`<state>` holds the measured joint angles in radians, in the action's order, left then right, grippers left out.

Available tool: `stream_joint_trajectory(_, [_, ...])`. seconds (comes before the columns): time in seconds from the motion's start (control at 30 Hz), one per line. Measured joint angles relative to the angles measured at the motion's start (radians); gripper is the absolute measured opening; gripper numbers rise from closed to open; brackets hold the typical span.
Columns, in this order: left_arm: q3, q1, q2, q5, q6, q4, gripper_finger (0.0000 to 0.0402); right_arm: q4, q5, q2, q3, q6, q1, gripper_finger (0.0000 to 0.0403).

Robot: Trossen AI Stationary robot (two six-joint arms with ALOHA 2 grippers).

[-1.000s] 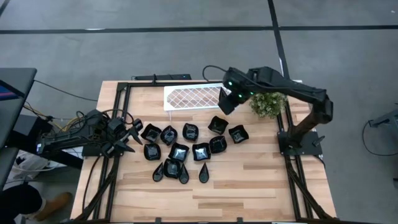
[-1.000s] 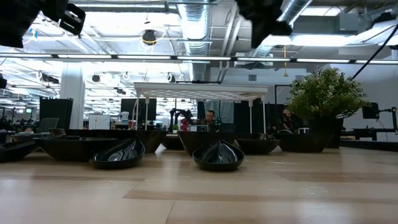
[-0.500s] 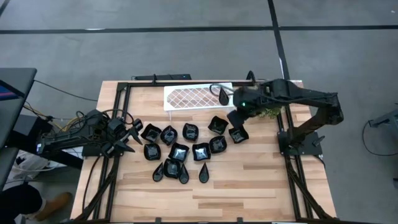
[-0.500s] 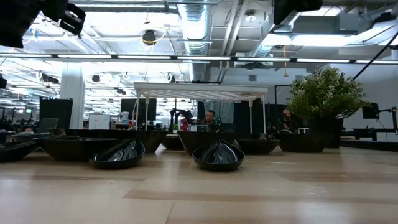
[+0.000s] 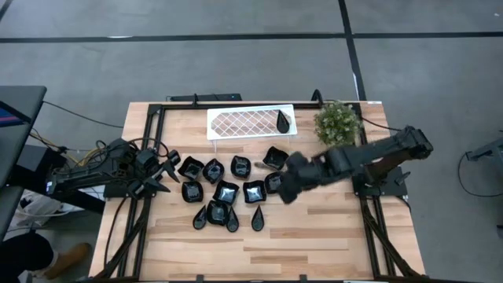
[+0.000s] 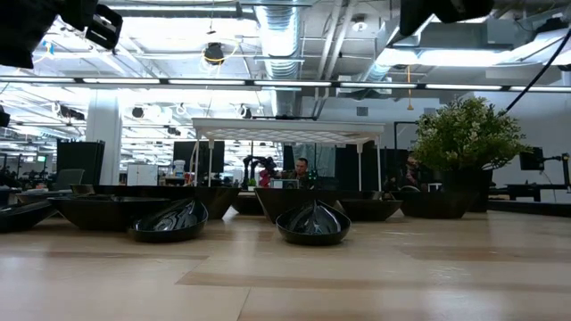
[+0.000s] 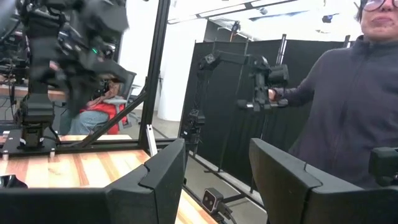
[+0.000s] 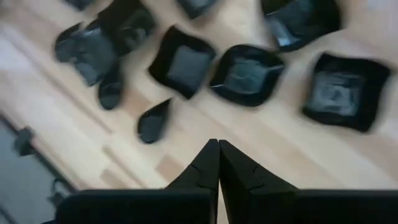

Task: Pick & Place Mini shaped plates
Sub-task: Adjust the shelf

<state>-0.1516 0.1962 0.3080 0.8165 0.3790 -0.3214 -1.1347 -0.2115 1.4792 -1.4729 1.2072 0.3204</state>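
Right gripper [image 5: 289,187]: fingers closed together, empty, above the cluster's right end.
Mini shaped plates [image 5: 226,191]: clustered mid-table; one teardrop plate [image 5: 282,121] on the white lattice tray [image 5: 236,123].
Left gripper [image 5: 167,171]: parted, empty, at the table's [image 5: 314,236] left edge.
Open room: bare wood along the near edge.

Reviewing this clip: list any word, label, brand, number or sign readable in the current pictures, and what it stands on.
None can be read.
The mini shaped plates, the white lattice tray and the table show no print.
The right gripper and left gripper show no marking.
Screens in the room behind, in the low view, are too small to read.
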Motion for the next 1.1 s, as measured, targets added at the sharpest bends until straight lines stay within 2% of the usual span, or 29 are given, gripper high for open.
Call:
stream_joint_trajectory(0.33, [0.0,0.0,0.0,0.0,0.048,-0.001,0.0182,0.375,0.004,0.0,0.191,0.052,0.144,0.0])
stream_joint_trajectory(0.6, [0.0,0.0,0.0,0.0,0.048,-0.001,0.0182,0.708,0.003,0.0,0.328,0.085,0.204,0.0])
stream_joint_trajectory(0.87, [0.0,0.0,0.0,0.0,0.045,-0.001,0.0182,0.753,-0.001,0.025,0.344,0.069,0.208,0.0])
stream_joint_trajectory(1.1, [0.0,0.0,0.005,0.001,0.045,-0.002,0.0182,0.893,0.031,0.059,0.343,-0.089,0.126,0.0])
